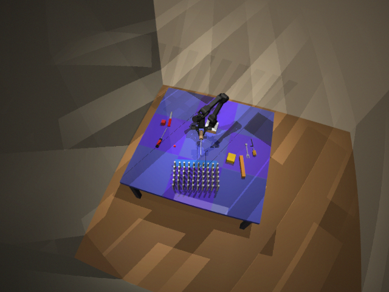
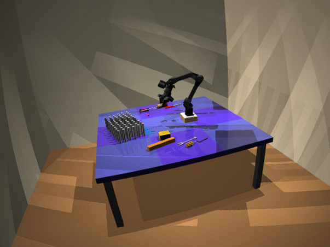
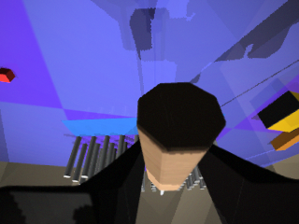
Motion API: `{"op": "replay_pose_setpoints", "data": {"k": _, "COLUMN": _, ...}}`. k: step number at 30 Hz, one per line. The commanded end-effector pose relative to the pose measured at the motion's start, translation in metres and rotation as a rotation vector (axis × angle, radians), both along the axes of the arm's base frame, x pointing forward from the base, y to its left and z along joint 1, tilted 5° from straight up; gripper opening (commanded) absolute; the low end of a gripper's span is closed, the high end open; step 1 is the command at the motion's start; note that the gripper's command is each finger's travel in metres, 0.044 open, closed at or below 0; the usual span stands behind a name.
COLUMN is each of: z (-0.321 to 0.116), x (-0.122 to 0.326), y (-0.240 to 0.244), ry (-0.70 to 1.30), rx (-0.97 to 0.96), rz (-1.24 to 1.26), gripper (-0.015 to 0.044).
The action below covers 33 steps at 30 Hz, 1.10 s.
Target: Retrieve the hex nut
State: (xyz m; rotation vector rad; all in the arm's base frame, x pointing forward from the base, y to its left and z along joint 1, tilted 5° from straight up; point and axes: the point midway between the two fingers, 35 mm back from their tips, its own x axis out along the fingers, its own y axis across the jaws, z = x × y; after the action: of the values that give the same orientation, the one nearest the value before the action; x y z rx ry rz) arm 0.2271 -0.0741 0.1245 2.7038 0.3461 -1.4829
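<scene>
My gripper (image 1: 201, 129) (image 2: 161, 105) (image 3: 171, 174) is shut on the wooden handle (image 1: 200, 135) (image 3: 174, 163) of a tool with a thin metal shaft (image 1: 200, 147). The tool is held above the table, its shaft pointing at the spacer field; in the top view its end shows just short of the spacers. The grey metal spacers (image 1: 193, 176) (image 2: 124, 128) (image 3: 95, 159) stand upright in rows. The blue taped strip (image 1: 191, 161) (image 2: 149, 131) (image 3: 100, 126) lies along their robot-side edge. The hex nut cannot be made out. The handle and fingers hide part of the field in the wrist view.
A yellow block (image 1: 230, 157) (image 2: 164, 134), an orange bar (image 1: 242, 166) (image 2: 161, 144), a wrench (image 1: 247, 151) and a yellow-handled tool (image 1: 254, 152) lie on one side. A red cube (image 1: 163, 121), two red-handled tools and a small red piece (image 1: 174, 145) lie on the other.
</scene>
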Motion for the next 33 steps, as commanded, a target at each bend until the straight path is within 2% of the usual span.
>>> {"op": "replay_pose_setpoints", "data": {"k": 1, "z": 0.000, "x": 0.000, "y": -0.001, "ry": 0.001, "rx": -0.001, "rz": 0.000, "gripper": 0.0000}}
{"op": "replay_pose_setpoints", "data": {"k": 18, "z": 0.019, "x": -0.007, "y": -0.084, "ry": 0.044, "rx": -0.033, "rz": -0.039, "gripper": 0.0000}}
{"op": "replay_pose_setpoints", "data": {"k": 33, "z": 0.028, "x": -0.040, "y": -0.163, "ry": 0.061, "rx": -0.039, "rz": -0.072, "gripper": 0.0000}}
